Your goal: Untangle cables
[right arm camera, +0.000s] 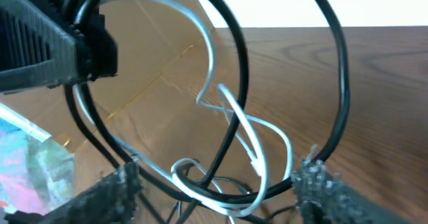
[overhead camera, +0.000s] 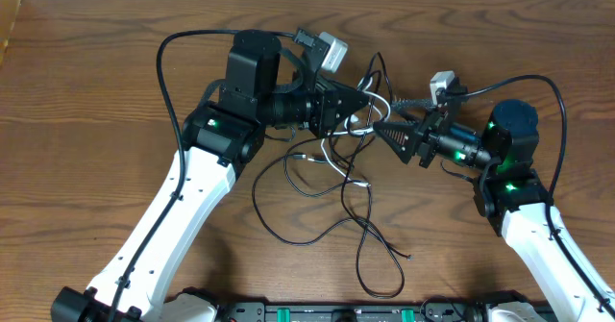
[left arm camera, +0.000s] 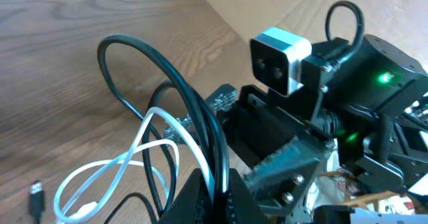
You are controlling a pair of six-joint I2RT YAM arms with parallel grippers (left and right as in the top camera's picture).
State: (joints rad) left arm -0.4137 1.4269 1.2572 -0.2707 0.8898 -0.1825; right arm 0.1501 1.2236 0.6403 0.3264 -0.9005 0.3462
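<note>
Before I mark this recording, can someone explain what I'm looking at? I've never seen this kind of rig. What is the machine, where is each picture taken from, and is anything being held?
The machine is two robot arms, a left arm and a right arm, at a wooden table. Each ends in a two-finger gripper. One picture looks straight down from above. The other two come from a small camera on each wrist. A tangle of thin cables, mostly black plus one white cable, lies mid-table. The left gripper is shut on some of the cables, with loops raised off the wood. The right gripper is open and holds nothing; the raised loops hang in front of its spread fingers.
</note>
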